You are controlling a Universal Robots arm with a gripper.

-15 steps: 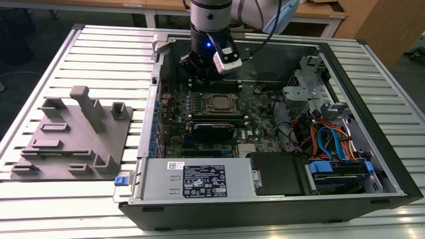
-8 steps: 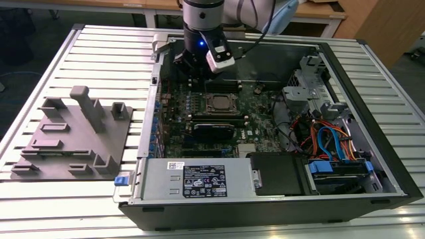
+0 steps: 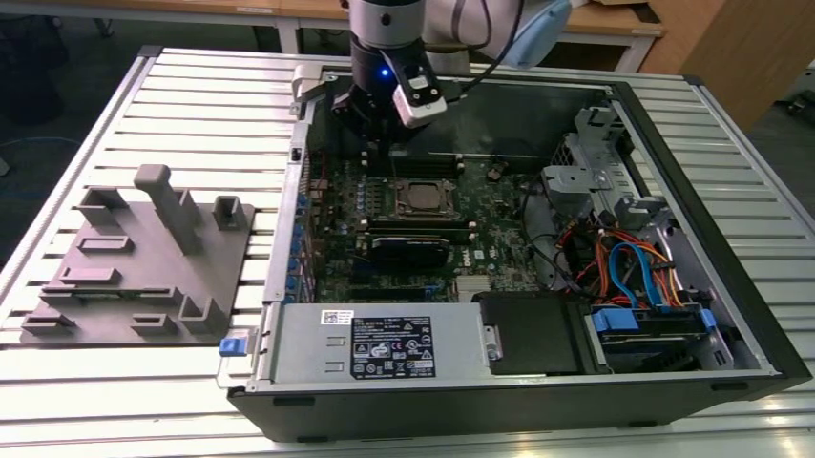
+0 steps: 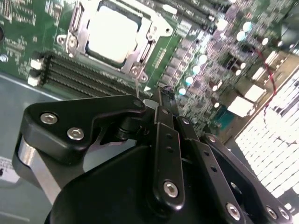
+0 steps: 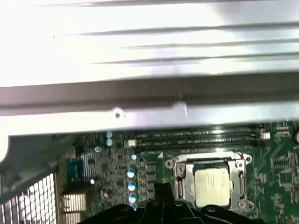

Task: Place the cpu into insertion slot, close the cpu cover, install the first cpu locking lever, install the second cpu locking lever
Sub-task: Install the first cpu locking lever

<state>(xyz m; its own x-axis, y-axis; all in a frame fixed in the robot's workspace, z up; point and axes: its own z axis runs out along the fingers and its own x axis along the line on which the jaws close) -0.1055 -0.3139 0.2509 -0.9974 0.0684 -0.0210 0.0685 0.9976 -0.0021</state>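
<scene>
Claw [image 4: 164, 97] pinched closed, nothing in it. The cpu [image 4: 112, 33] sits in the insertion slot [image 4: 76, 21], just ahead of the tips.

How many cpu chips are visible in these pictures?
1. The cpu lies in the insertion slot on the green board, with the cpu cover framing it. Others may be hidden.
</scene>
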